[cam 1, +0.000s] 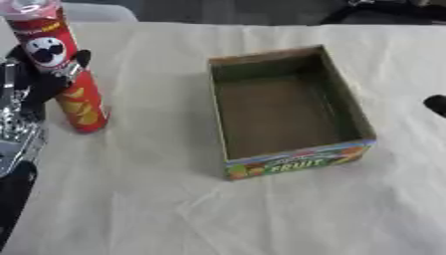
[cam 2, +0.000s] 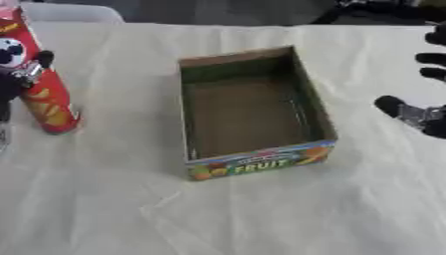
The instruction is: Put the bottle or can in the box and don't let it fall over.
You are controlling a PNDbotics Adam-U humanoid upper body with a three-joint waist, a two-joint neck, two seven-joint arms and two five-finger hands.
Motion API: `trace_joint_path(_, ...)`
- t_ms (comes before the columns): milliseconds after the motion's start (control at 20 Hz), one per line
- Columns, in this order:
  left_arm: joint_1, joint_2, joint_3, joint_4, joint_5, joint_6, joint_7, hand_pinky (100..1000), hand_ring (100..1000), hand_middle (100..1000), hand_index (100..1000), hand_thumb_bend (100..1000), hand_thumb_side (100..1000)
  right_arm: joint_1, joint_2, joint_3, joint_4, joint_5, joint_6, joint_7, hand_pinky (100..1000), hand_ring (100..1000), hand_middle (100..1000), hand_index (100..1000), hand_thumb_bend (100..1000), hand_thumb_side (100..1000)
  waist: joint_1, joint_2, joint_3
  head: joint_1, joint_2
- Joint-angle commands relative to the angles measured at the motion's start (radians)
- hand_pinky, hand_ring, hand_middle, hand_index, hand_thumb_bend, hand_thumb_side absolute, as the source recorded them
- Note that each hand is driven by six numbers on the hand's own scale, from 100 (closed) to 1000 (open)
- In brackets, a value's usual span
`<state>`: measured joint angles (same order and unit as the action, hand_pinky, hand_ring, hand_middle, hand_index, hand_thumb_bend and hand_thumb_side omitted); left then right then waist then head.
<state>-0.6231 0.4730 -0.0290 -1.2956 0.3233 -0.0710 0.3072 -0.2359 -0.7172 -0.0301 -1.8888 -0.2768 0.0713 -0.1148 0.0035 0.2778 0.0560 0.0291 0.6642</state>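
Observation:
A tall red chip can (cam 1: 83,104) with a clear lid stands at the table's left side, leaning slightly, its base touching the cloth. My left hand (cam 1: 39,79) is curled round its middle, with the thumb (cam 1: 76,62) across the front of the can. An open cardboard box (cam 1: 292,162) with a printed fruit label sits in the middle, empty inside, about a hand's width to the right of the can. My right hand (cam 2: 416,115) hovers open at the right edge, apart from the box, its fingertips (cam 2: 431,60) spread.
A creased cream cloth (cam 1: 261,219) covers the whole table. My left forearm (cam 1: 13,144), silver and black, runs along the left edge. Dark objects (cam 2: 375,12) and a pale shape (cam 1: 100,11) lie beyond the far edge.

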Motion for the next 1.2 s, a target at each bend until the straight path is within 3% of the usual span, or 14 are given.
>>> trace_joint_path(50,-0.02,0.021,-0.001,-0.033,-0.009,-0.01,0.004,172,258,143,229,100,100,-0.008,-0.017,-0.011,-0.007,0.005,0.002,-0.003,856,846,888,921,655,100,0.002,-0.015,-0.002,0.0,-0.009)
trace_joint_path(200,-0.028,0.023,-0.007,-0.059,-0.016,-0.008,0.001,154,217,100,185,100,100,-0.007,-0.017,-0.011,-0.006,0.005,0.003,-0.004,856,845,888,921,652,100,0.004,-0.017,-0.002,-0.002,-0.005)
trace_joint_path(650,-0.108,0.007,-0.056,-0.175,-0.008,0.045,-0.034,159,222,100,177,100,100,-0.01,-0.021,-0.008,-0.005,0.005,0.005,-0.003,857,848,890,922,650,100,0.012,-0.03,0.0,-0.018,0.013)
trace_joint_path(1200,-0.277,-0.169,-0.183,-0.305,0.003,0.153,-0.081,175,232,100,183,100,100,-0.025,-0.032,-0.002,-0.004,0.01,0.011,0.001,871,861,895,927,668,100,0.015,-0.041,0.003,-0.034,0.032)
